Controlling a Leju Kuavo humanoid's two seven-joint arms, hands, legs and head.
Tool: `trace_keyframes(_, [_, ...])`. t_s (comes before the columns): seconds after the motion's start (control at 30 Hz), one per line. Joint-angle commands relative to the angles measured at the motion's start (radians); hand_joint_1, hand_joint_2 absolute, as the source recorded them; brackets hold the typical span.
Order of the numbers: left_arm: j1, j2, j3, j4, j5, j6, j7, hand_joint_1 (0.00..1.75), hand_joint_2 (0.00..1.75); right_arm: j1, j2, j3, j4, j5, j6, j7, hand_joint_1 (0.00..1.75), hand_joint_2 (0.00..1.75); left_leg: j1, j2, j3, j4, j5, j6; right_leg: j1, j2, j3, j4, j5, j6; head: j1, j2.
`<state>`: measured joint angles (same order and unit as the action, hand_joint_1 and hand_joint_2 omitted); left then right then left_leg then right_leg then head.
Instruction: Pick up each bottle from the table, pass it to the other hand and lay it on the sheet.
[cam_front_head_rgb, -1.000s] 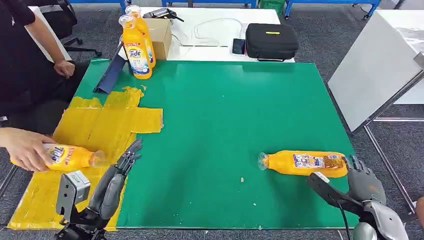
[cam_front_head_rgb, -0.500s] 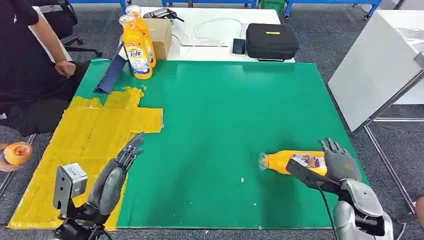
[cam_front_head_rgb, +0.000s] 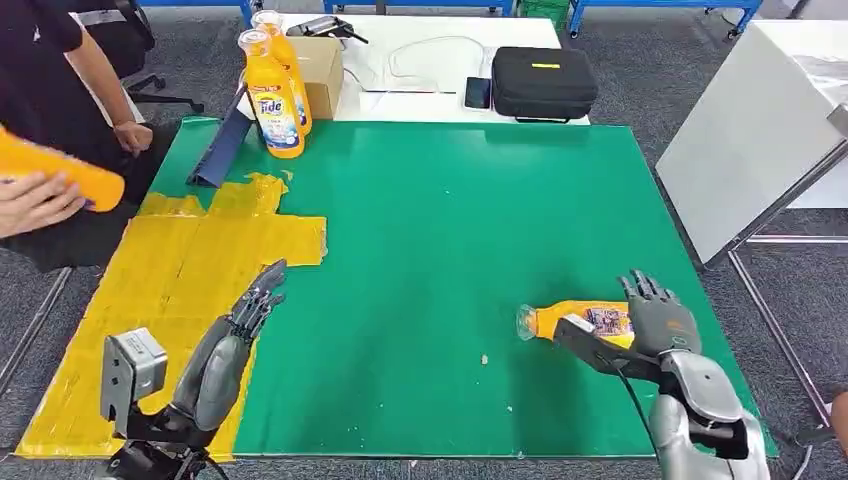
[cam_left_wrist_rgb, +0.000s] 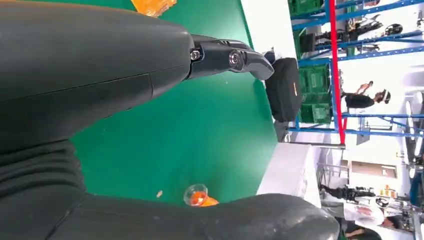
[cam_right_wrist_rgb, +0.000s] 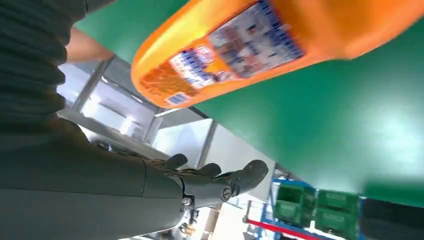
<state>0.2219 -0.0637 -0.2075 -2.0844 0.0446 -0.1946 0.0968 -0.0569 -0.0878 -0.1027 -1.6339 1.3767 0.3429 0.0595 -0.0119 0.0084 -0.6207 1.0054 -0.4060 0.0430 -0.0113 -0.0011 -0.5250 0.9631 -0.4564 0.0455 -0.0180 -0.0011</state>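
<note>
Since the orange bottle (cam_front_head_rgb: 585, 322) lies on its side on the green surface (cam_front_head_rgb: 450, 230), near the edge closest to the robot on its right, it will likely roll if nudged; it looks like smooth, fairly stiff plastic, full and so probably weighty, with a glossy label that may slip. A hold across the broad middle of the body seems safer than the narrow neck. Just above it hovers the right robot hand (cam_front_head_rgb: 660, 318), fingers apart and holding nothing. Over the edge of the yellow sheet (cam_front_head_rgb: 190, 260), the left robot hand (cam_front_head_rgb: 240, 335) is likewise spread and empty. Two more bottles (cam_front_head_rgb: 275, 85) stand upright at the far left corner, and a person (cam_front_head_rgb: 40, 200) at the left holds another. Beyond stands a white table with a black case (cam_front_head_rgb: 543, 82).
</note>
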Motion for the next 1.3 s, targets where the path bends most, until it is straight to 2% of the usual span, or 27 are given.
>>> trace_keyframes(0.03, [-0.042,0.009,-0.009,0.011,0.017,0.004,0.035,0.0,0.0,-0.092,0.004,0.103,0.119,0.032,0.052,0.013,0.0,1.75,0.001,0.002,0.001,0.0,0.0,-0.003,0.001,0.003,0.0,0.0,0.001,-0.002,0.0,0.0])
trace_keyframes(0.1, [-0.05,0.009,-0.006,0.018,0.024,0.0,0.035,0.0,0.0,-0.101,-0.039,0.137,0.161,0.047,0.09,-0.003,0.0,1.75,0.001,0.001,0.001,0.0,0.0,-0.003,0.001,0.002,0.0,0.0,0.001,-0.001,0.0,0.0])
trace_keyframes(0.23, [-0.061,0.007,-0.005,0.035,0.044,-0.002,0.039,0.0,0.0,-0.121,-0.097,0.138,0.24,0.122,0.071,0.001,0.0,1.75,0.001,0.0,0.002,0.0,0.001,-0.003,0.001,0.0,0.002,-0.001,0.001,-0.001,0.0,0.0])
trace_keyframes(0.47, [-0.066,0.013,-0.008,0.034,0.058,-0.005,0.037,0.0,0.0,-0.152,-0.133,0.092,0.273,0.173,0.097,-0.007,0.0,1.75,-0.001,-0.001,0.001,0.0,0.001,-0.003,0.0,0.0,0.001,0.0,0.001,-0.001,0.0,0.0])
trace_keyframes(0.7, [-0.057,0.014,-0.005,0.018,0.045,0.005,0.035,0.0,0.0,-0.189,-0.134,0.07,0.206,0.174,0.106,-0.019,0.0,1.75,-0.001,-0.001,0.0,0.0,0.001,-0.003,0.0,0.001,0.0,0.0,0.001,-0.001,0.0,0.0])
trace_keyframes(0.73, [0.019,0.0,0.012,0.045,0.025,0.02,-0.032,0.0,0.0,-0.231,-0.162,0.06,0.242,0.159,0.129,-0.043,0.0,1.75,-0.002,0.0,-0.001,0.001,0.001,-0.002,-0.001,0.001,-0.002,0.002,0.001,0.0,0.0,0.0])
trace_keyframes(0.93, [-0.083,-0.034,-0.017,-0.001,0.051,0.024,0.064,0.0,0.0,-0.291,-0.192,0.1,0.194,0.15,0.196,-0.067,0.0,1.75,-0.002,0.0,-0.001,0.002,0.001,-0.003,-0.001,0.001,-0.002,0.003,0.001,0.0,0.0,0.0])
trace_keyframes(1.07, [-0.007,0.016,0.013,0.049,0.063,0.021,-0.04,0.0,0.0,-0.258,-0.225,0.078,0.308,0.089,0.152,-0.096,0.0,1.75,-0.001,0.0,0.001,0.0,0.001,-0.003,0.0,0.001,0.002,-0.001,0.002,0.0,0.0,0.0])
trace_keyframes(1.3, [-0.022,0.025,0.039,0.048,0.097,0.01,-0.038,0.0,0.0,-0.206,-0.253,0.115,0.401,0.005,0.108,-0.133,0.0,1.75,-0.001,-0.003,0.001,0.0,0.002,-0.001,0.001,-0.001,0.002,-0.002,0.002,0.001,0.0,0.0])
